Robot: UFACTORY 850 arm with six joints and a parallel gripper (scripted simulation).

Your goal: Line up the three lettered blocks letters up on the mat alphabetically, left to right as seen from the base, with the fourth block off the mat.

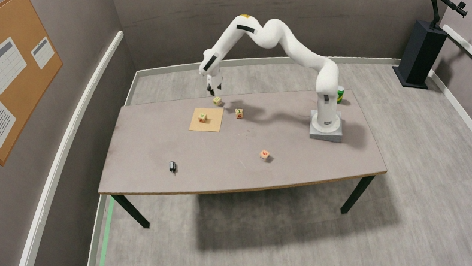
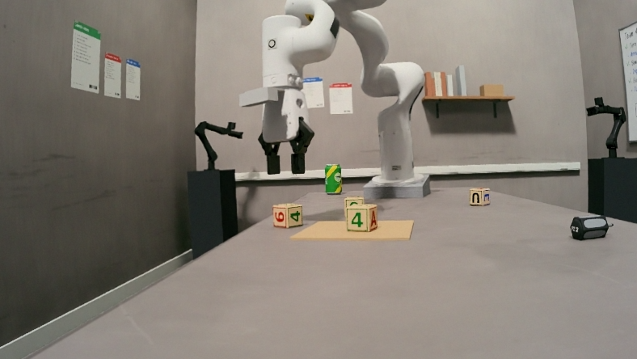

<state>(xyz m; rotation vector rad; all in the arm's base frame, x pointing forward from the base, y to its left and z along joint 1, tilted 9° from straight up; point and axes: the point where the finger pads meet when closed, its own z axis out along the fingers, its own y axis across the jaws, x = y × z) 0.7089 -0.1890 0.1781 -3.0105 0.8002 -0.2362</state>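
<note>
A tan mat point(image 1: 207, 120) lies on the table, also in the exterior view point(image 2: 352, 230). One block point(image 1: 202, 117) point(image 2: 361, 217) sits on it, showing a green 4 and a red A on its sides. A second block point(image 1: 217, 100) point(image 2: 287, 215) stands just off the mat's far corner, with a red 6 and a green 4 on its sides. A third block point(image 1: 239, 113) stands off the mat toward the robot base, partly hidden in the exterior view point(image 2: 353, 201). A fourth block point(image 1: 264, 154) point(image 2: 479, 196) stands alone nearer the front. My gripper point(image 1: 213, 87) point(image 2: 284, 169) hangs open and empty above the second block.
A green can point(image 1: 340, 94) stands behind the robot base point(image 1: 326, 127). A small black device point(image 1: 172, 166) point(image 2: 588, 227) lies near the front left of the table. The table's far edge runs just behind the second block.
</note>
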